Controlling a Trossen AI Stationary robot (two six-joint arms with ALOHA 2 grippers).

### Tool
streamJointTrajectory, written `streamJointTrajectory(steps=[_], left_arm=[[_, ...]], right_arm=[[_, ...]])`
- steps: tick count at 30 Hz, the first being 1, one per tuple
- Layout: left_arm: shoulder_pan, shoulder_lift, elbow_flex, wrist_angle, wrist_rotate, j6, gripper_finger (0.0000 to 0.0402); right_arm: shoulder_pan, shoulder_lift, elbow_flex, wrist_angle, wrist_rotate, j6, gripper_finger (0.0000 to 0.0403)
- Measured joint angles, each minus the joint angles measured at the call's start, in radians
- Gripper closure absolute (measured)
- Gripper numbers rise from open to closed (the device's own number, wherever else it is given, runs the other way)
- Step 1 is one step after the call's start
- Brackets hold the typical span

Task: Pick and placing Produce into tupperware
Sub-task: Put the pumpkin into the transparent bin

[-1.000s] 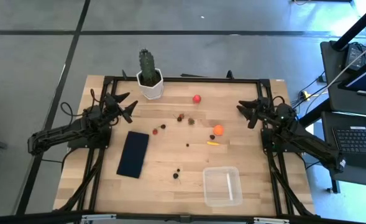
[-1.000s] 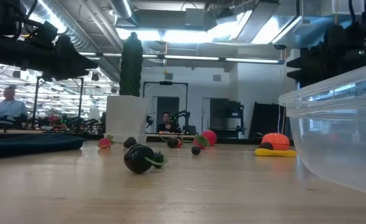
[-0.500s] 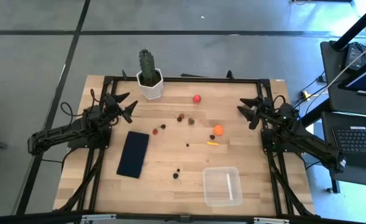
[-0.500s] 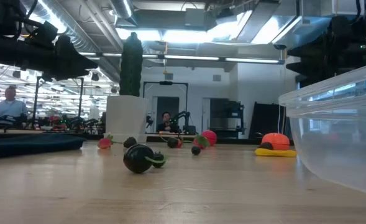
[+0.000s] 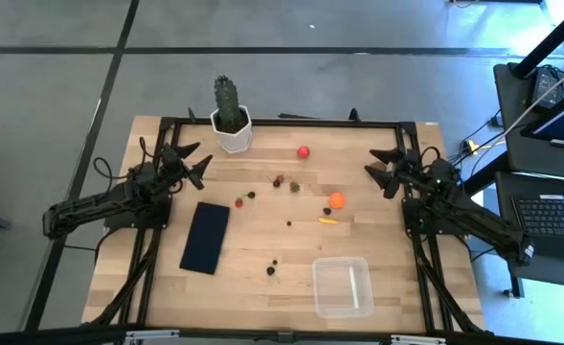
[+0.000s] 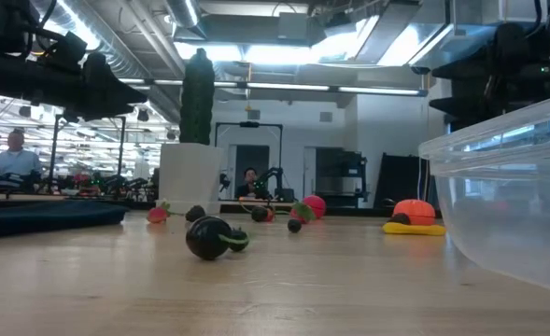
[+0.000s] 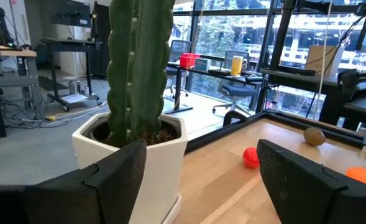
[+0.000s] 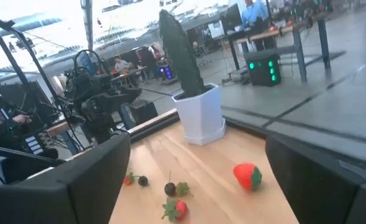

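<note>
Between two open pincers, left (image 5: pixel 197 161) and right (image 5: pixel 378 171), scattered produce (image 5: pixel 335 200).

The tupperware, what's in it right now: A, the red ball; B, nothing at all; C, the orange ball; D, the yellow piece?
B: the tupperware shows only bare plastic, while the orange ball, red ball and yellow piece lie on the table outside it.

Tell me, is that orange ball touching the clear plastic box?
Apart. The high view shows the orange ball and the clear box with bare wood between them.
</note>
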Motion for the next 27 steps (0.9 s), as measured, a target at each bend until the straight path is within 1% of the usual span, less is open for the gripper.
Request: streamJointTrajectory(steps=[4, 9, 13, 16, 19, 24, 27], left_arm=[[0.0, 0.0, 0.0, 0.0, 0.0, -0.003, 0.0104], [0.0, 0.0, 0.0, 0.008, 0.0, -0.004, 0.0104], [0.0, 0.0, 0.0, 0.055, 0.0, -0.005, 0.0104], [0.0, 0.0, 0.0, 0.085, 0.0, -0.005, 0.0104], [0.0, 0.0, 0.0, 0.096, 0.0, -0.003, 0.0104], [0.0, 0.0, 0.0, 0.1, 0.0, -0.002, 0.0104], [0.0, 0.0, 0.0, 0.1, 0.0, -0.002, 0.0104]], right_arm=[[0.0, 0.058, 0.023, -0.032, 0.0, 0.036, 0.0029], [0.021, 0.183, 0.151, -0.14, 0.006, 0.01, 0.0029], [0.046, 0.316, 0.304, -0.249, 0.06, 0.005, 0.003], [0.063, 0.431, 0.436, -0.406, 0.084, -0.01, 0.003], [0.086, 0.551, 0.565, -0.546, 0.085, -0.044, 0.003], [0.159, 0.752, 0.74, -0.728, 0.083, -0.153, 0.003], [0.208, 0.862, 0.818, -0.807, 0.083, -0.228, 0.003]])
